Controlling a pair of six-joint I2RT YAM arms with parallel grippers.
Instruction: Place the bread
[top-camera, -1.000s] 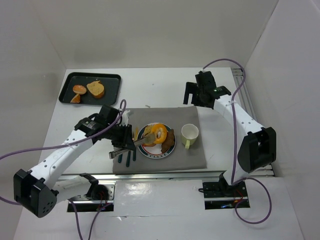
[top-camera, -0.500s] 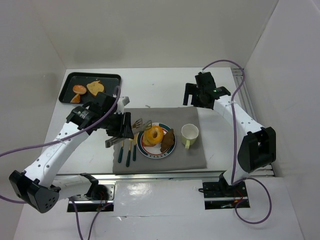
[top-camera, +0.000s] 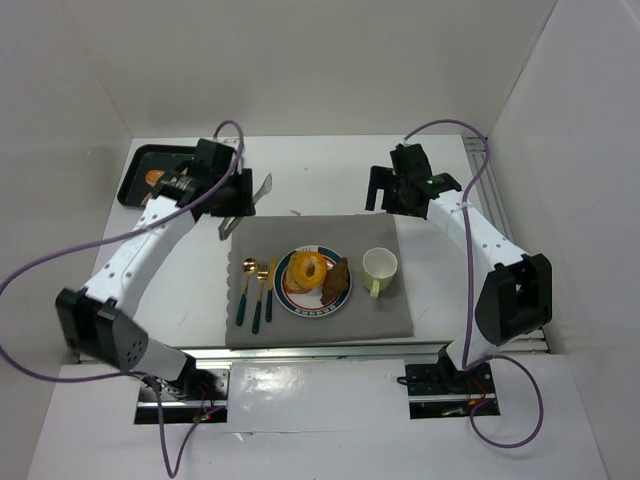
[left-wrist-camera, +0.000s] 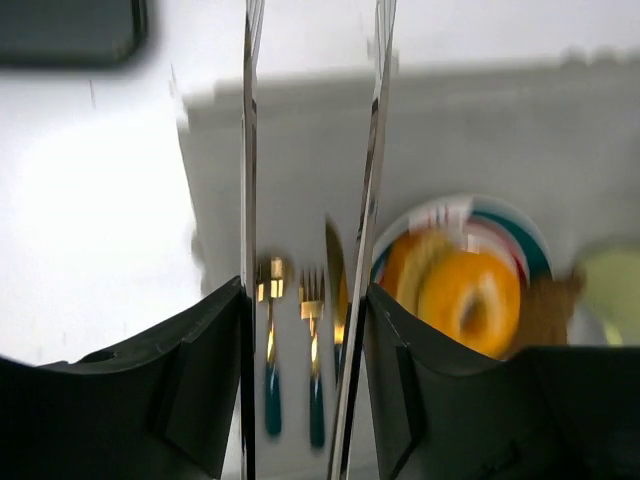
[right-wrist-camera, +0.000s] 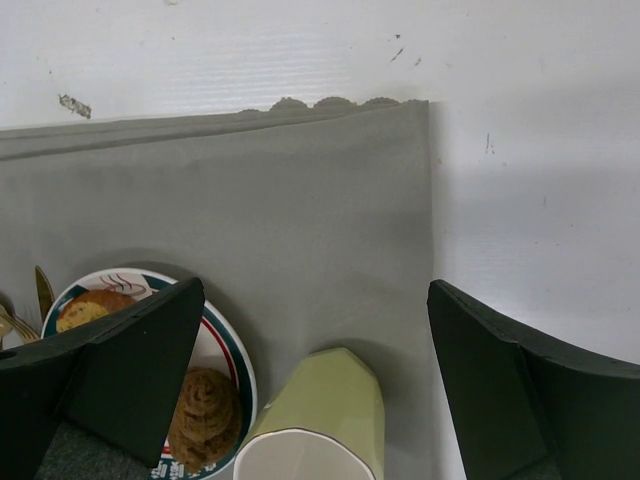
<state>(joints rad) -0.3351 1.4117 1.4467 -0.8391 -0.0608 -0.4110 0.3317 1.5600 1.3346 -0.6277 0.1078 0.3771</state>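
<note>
Bright, even light fills the white enclosure in the top view. Shadows there are soft and faint, and the glossy strip (top-camera: 330, 378) at 6 o'clock throws white glare. The left wrist view is smeared by motion blur: the plate (left-wrist-camera: 505, 215) and cutlery (left-wrist-camera: 313, 340) lose their outlines, while the tongs (left-wrist-camera: 375, 150) carry bright streaks along their steel. The right wrist view is sharp. A broad soft shadow lies on the worktop (right-wrist-camera: 520, 60) toward 3 o'clock, and another rings the mug (right-wrist-camera: 320, 420).

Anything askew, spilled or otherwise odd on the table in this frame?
Only one small thing: the far edge of the grey mat is rumpled into little waves near its corner. The plate, the cup and the cutlery sit tidy on it, and nothing looks spilled.
</note>
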